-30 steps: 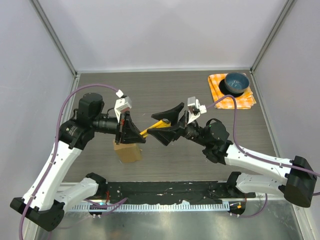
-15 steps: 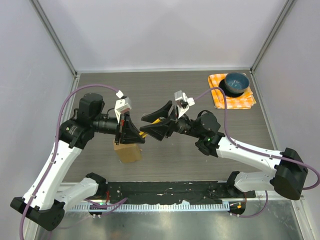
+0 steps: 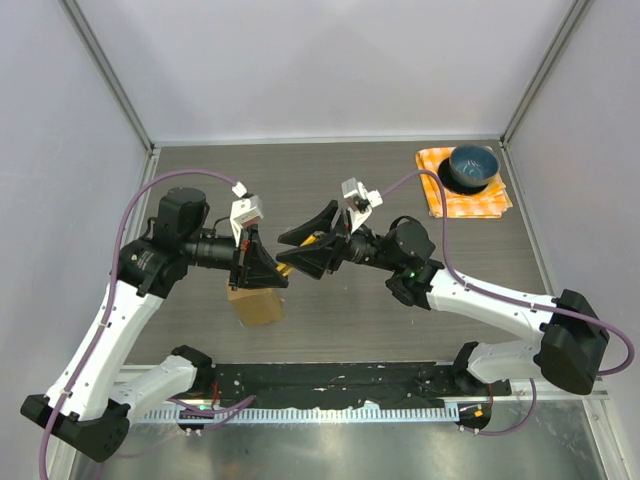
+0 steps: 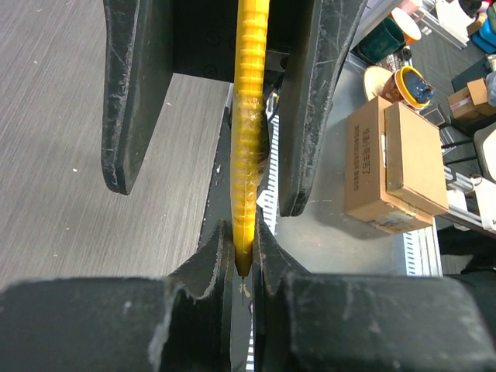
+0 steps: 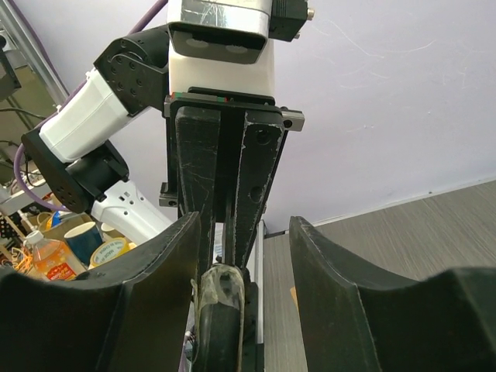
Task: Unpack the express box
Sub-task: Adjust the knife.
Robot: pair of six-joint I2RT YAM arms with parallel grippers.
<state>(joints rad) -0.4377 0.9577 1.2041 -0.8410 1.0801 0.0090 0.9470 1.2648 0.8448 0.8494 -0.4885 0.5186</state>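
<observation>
Care first: left end effector (image 4: 244,242) pinches the yellow stick (image 4: 249,116), so I must centre my open right end effector (image 5: 244,232).

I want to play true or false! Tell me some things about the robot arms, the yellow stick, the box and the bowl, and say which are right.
1. The blue bowl sits on the orange checked cloth. True.
2. The left gripper is shut on the yellow stick. True.
3. The right gripper squeezes the express box. False: it is open, one finger on each side of the yellow stick.
4. The express box is inside the bowl. False: it stands on the table under the left gripper.
</observation>
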